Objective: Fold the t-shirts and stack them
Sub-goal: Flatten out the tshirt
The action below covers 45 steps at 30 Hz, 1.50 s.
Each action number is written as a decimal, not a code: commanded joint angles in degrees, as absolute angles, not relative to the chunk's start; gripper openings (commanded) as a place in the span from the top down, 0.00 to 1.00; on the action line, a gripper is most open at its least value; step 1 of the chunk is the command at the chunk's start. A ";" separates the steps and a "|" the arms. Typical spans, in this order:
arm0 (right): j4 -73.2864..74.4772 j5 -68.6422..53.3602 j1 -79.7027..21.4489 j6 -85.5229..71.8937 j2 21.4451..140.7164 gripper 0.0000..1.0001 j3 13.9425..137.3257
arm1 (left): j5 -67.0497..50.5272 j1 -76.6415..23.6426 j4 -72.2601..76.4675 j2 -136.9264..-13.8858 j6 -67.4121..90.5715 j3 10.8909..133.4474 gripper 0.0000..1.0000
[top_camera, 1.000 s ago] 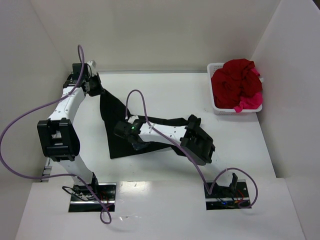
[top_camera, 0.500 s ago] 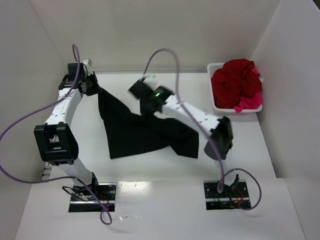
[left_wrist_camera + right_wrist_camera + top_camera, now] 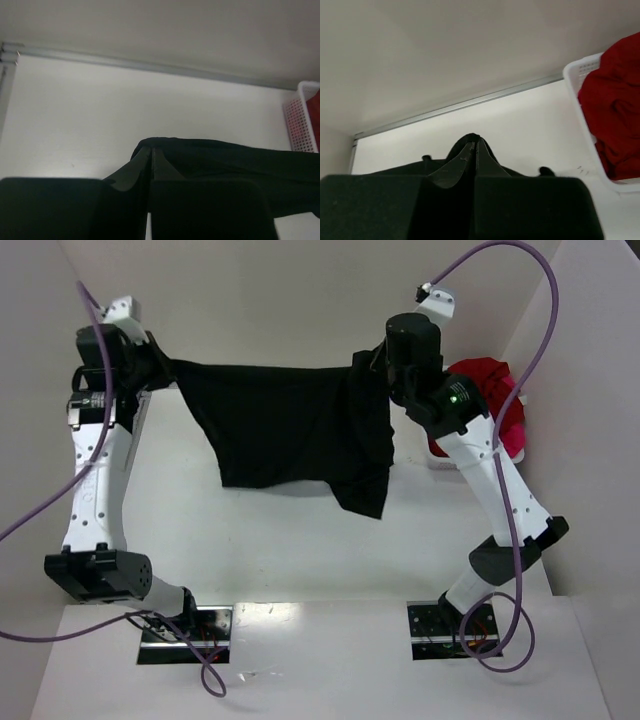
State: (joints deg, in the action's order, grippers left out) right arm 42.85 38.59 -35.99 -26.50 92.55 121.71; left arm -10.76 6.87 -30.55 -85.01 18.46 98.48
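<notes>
Status: your left gripper (image 3: 163, 366) was fully closed, pinching one top corner of the black t-shirt (image 3: 290, 425). Your right gripper (image 3: 374, 362) was fully closed as well, pinching the opposite top corner. Both wrist views agreed: jaws pressed together, black cloth caught between them and spilling out below.

Both grippers were raised high over the far side of the table (image 3: 270, 540). The left one was at the far left, the right one right of centre, and they were well apart. The black t-shirt was stretched between them, top edge taut and nearly straight, body hanging down like a curtain. Its left edge slanted inward toward the bottom. The right side hung lower, with a loose flap drooping below the rest of the hem. From overhead I couldn't tell whether the hem touched the table or hung free.

The white basket (image 3: 582, 62) sat at the far right corner, mostly hidden behind your right arm (image 3: 500, 480) in the overhead view. The dark red t-shirts (image 3: 488, 375) were bundled in it, heaped above the rim; couldn't count them. A bit of the pink t-shirt (image 3: 515, 435) showed at the near right side of that heap. Your right gripper was near the basket and not touching it.
</notes>
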 commanded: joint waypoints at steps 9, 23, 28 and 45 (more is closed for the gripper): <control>23.68 40.02 -31.99 -13.73 80.43 1.00 109.73 | -9.05 9.67 -34.10 -77.70 22.32 114.95 1.00; 20.64 32.10 -31.99 -15.73 72.51 1.00 102.65 | -12.92 9.67 -34.98 -77.17 23.99 113.29 1.00; 26.62 29.00 -31.99 -17.48 73.21 1.00 104.68 | -12.92 9.67 -38.14 -75.50 22.16 113.29 1.00; 38.94 19.16 -31.99 -18.54 68.91 1.00 117.94 | -17.49 9.67 -43.77 -68.47 22.76 118.30 1.00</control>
State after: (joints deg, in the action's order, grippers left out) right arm 38.79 20.21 -32.42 -18.37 71.00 113.84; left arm -16.25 9.23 -44.36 -71.44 22.57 115.37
